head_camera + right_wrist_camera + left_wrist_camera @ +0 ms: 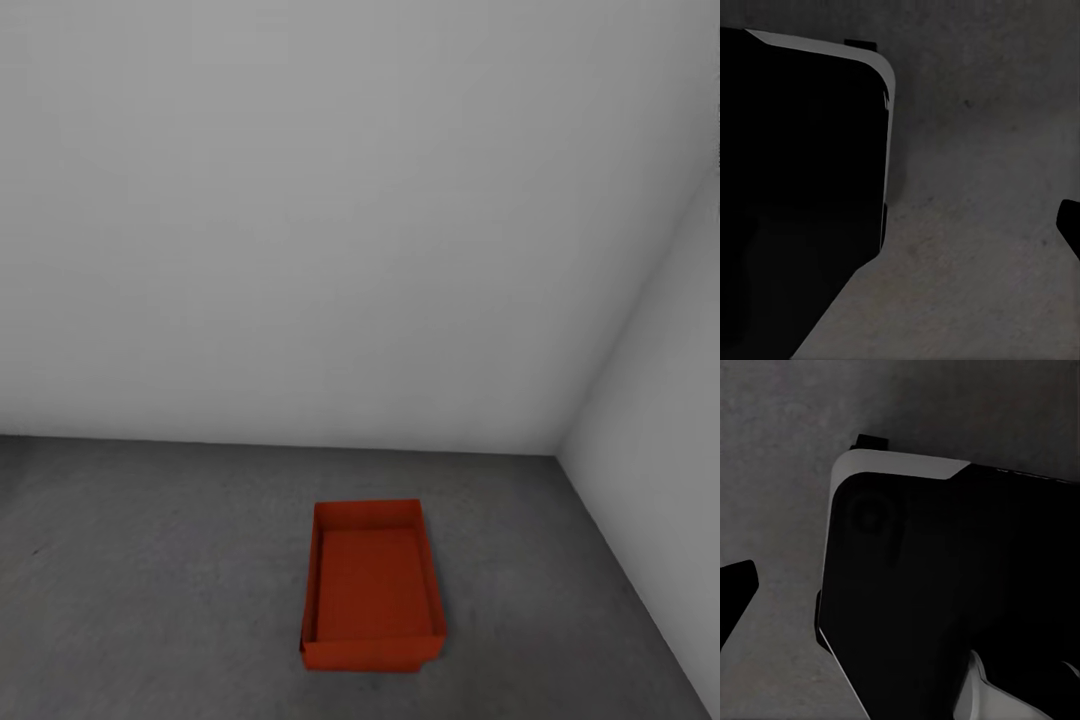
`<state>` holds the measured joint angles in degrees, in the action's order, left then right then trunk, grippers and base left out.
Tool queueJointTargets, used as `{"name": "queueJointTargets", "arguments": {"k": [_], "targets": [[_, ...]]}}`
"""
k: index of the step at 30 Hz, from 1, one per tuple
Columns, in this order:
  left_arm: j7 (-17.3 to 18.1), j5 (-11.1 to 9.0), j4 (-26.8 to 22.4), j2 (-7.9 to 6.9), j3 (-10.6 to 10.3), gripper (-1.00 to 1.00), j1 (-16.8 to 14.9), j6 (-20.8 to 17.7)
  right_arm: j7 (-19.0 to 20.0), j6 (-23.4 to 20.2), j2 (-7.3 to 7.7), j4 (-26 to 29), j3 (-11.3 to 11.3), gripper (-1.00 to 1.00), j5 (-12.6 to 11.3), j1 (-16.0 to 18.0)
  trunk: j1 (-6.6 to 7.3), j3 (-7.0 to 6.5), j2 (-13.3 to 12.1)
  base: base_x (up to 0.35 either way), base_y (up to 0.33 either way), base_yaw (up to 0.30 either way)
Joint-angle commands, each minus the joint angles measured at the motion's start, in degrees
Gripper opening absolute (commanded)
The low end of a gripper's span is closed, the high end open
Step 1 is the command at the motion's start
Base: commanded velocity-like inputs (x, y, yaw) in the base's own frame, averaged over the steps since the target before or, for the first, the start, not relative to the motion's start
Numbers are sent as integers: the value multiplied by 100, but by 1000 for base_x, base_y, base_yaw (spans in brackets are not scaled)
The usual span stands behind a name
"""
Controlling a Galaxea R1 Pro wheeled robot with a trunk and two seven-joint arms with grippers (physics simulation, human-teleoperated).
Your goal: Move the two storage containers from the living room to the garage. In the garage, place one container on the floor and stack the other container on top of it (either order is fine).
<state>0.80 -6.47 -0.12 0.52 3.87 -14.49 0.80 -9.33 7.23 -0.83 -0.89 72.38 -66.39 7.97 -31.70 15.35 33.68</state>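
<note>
One orange-red storage container [372, 588] sits open-topped on the dark grey concrete floor [150, 580] of the garage, near the corner where two grey-white walls meet. Its inside looks empty, and its long side runs away from me. Nothing touches it. In the left wrist view a single dark fingertip [735, 585] juts in over the concrete, holding nothing. The right wrist view likewise has one dark fingertip [1070, 223] at the picture's edge. I cannot tell how far either pair of jaws is parted.
A grey-white wall [300, 220] stands behind the container and another wall [670, 420] closes the right side. My own black and white base [930, 585] [802, 165] sits on the floor in both wrist views. Bare concrete stretches to the container's left.
</note>
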Motion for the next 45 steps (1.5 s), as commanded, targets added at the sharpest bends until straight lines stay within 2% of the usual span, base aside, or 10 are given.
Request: {"name": "queueJointTargets", "arguments": {"k": [1, 45], "targets": [[8, -39, 3, 1, 35, 100, -3, 8, -7, 16, -4, -8, 48, 100, -49, 3, -2, -1, 7, 0, 0, 0], [14, -39, 8, 8, 35, 100, -3, -30, -7, 16, -10, -9, 48, 100, -49, 3, -2, -403, 7, 0, 0, 0]]}}
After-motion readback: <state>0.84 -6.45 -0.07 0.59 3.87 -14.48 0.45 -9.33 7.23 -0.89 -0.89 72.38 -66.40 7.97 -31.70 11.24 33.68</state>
